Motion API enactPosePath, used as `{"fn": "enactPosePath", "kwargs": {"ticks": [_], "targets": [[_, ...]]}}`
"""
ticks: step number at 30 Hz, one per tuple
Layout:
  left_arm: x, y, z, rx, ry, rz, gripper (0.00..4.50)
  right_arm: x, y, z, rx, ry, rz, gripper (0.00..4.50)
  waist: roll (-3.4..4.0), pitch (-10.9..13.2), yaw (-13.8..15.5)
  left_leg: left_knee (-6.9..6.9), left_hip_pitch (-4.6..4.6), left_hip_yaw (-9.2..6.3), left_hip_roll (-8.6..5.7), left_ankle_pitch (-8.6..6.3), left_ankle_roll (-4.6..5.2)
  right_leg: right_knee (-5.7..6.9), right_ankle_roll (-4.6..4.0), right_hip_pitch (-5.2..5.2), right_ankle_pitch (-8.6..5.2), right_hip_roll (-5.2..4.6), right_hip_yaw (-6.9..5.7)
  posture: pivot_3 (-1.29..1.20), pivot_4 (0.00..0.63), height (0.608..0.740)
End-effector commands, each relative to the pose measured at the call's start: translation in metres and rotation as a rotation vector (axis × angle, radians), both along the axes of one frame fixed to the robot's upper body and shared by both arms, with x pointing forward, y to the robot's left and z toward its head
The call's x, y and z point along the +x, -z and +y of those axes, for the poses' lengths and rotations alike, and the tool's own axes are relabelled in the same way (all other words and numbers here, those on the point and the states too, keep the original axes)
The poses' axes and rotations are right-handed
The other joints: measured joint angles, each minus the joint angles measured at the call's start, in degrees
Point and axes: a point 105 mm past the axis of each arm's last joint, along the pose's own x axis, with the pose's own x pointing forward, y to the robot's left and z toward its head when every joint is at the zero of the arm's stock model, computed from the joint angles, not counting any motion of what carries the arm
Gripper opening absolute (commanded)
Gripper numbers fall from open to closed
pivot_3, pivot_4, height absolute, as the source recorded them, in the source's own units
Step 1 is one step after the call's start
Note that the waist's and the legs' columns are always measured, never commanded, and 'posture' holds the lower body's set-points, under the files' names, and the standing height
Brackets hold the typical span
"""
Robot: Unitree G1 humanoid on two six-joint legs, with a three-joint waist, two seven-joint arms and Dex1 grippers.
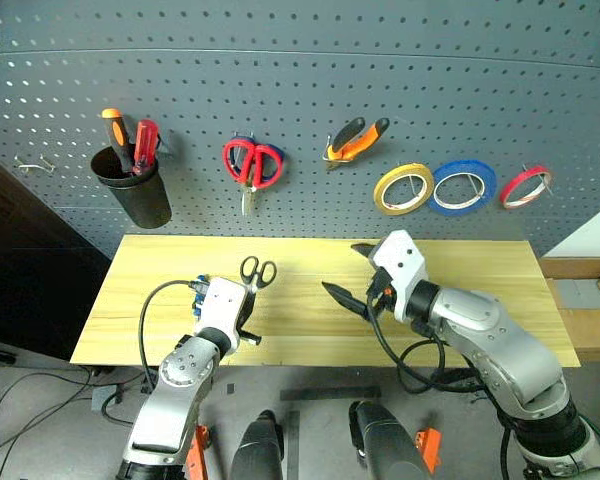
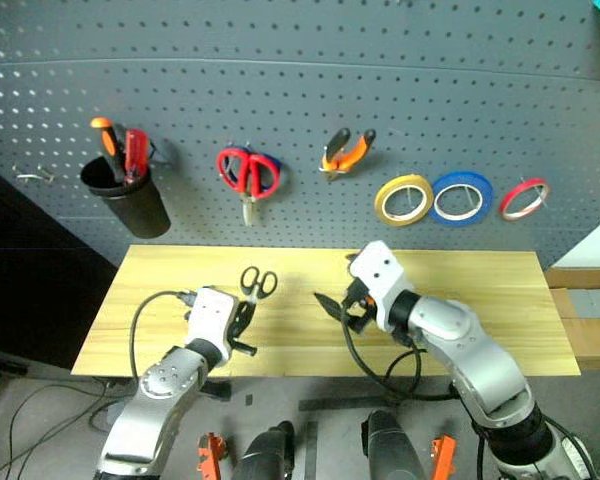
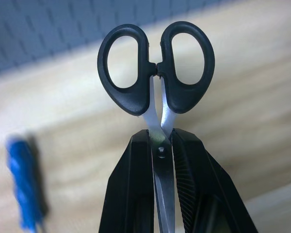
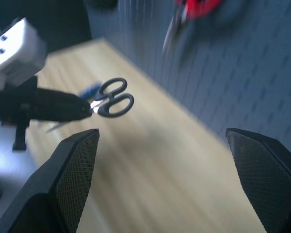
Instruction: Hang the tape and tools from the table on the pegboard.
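The left tool [image 3: 166, 145] pinches the black-handled scissors [image 3: 157, 73] by their blades, handles beyond its tips.

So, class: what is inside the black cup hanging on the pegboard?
The black cup holds an orange-handled screwdriver and a red-handled screwdriver, handles up. Their shafts and tips are hidden by the cup's wall.

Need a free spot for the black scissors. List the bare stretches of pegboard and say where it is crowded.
Bare: the pegboard above all the hanging items, and the gap between the black cup and the red-handled scissors. Crowded: the right side, where the pliers, yellow tape, blue tape and red tape hang close together.
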Motion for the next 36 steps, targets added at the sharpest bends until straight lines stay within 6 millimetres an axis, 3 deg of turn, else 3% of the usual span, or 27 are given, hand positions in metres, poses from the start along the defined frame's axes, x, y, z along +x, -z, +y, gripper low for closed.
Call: {"fn": "enactPosePath", "kwargs": {"ticks": [1, 5, 11, 26, 36], "targets": [[-0.002, -0.059, 0.001, 0.053, 0.018, -0.257, 0.3, -0.008, -0.031, 0.004, 0.064, -0.032, -0.135, 4.5, -0.03, 0.0, 0.0, 0.0, -0.03, 0.01, 0.0, 0.0, -0.01, -0.06, 0.01, 0.0, 0.01, 0.0, 0.0, -0.15, 0.276, 0.74], [0.004, -0.104, -0.004, 0.054, 0.04, -0.425, 0.3, -0.002, -0.039, 0.005, 0.087, -0.005, -0.176, 4.5, -0.03, 0.0, 0.5, -0.01, -0.13, -0.03, 0.0, -0.05, -0.06, -0.12, 0.14, -0.02, 0.08, 0.01, -0.06, -0.14, 0.27, 0.74], [0.009, -0.132, -0.015, 0.072, 0.096, -0.534, 0.3, 0.004, -0.048, 0.007, 0.112, 0.009, -0.211, 4.5, -0.03, 0.0, 1.0, 0.02, -0.22, -0.04, 0.0, -0.07, -0.09, -0.13, 0.16, -0.06, 0.09, 0.02, -0.06, -0.14, 0.26, 0.74], [0.014, -0.124, -0.011, 0.076, 0.094, -0.502, 0.3, 0.004, -0.05, 0.011, 0.127, 0.005, -0.215, 4.5, -0.03, 0.0, 1.1, 0.11, -0.22, -0.07, 0.04, -0.07, -0.09, -0.03, 0.16, -0.05, 0.1, 0.06, -0.07, -0.14, 0.263, 0.74], [0.036, -0.113, -0.009, 0.082, 0.078, -0.44, 0.3, 0.002, -0.061, 0.022, 0.153, -0.033, -0.235, 4.5, -0.03, 0.0, 1.1, 0.15, -0.22, -0.09, 0.04, -0.07, -0.09, 0.02, 0.16, -0.05, 0.1, 0.08, -0.09, -0.14, 0.267, 0.74]]}}
